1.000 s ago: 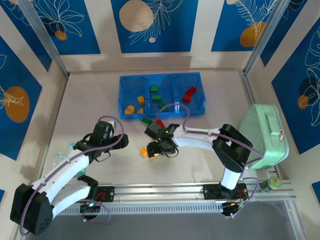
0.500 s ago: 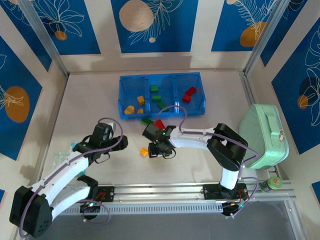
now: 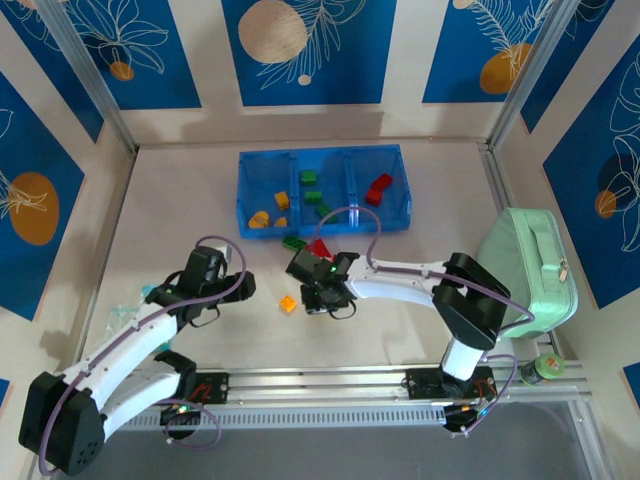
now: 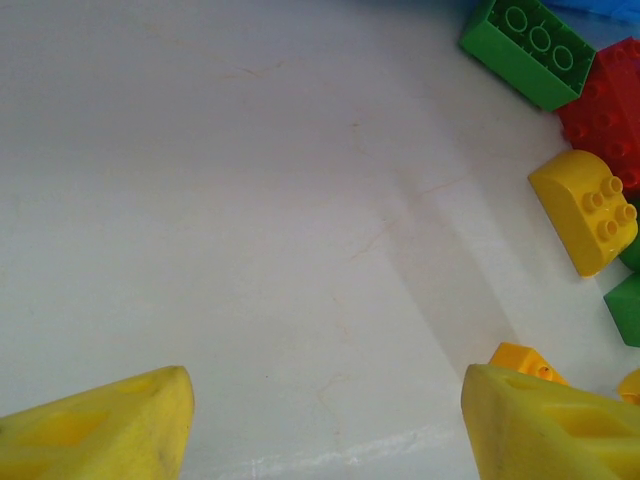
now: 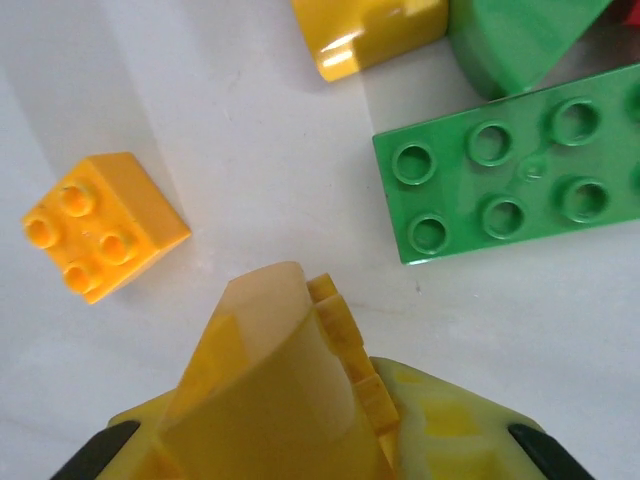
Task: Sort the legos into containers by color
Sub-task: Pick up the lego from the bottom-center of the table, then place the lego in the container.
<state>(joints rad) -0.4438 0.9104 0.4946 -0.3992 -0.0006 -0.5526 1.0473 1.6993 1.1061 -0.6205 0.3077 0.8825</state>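
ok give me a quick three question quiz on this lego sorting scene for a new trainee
1. True or false: the left tool stands open with nothing between its fingers.
2. Which colour is sorted into the middle compartment of the blue tray? a) red b) green c) orange-yellow
3. Fill in: in the right wrist view, the loose orange brick lying beside the right tool shows ___ studs.

Key: 1 true; 2 b, the green legos; 3 four.
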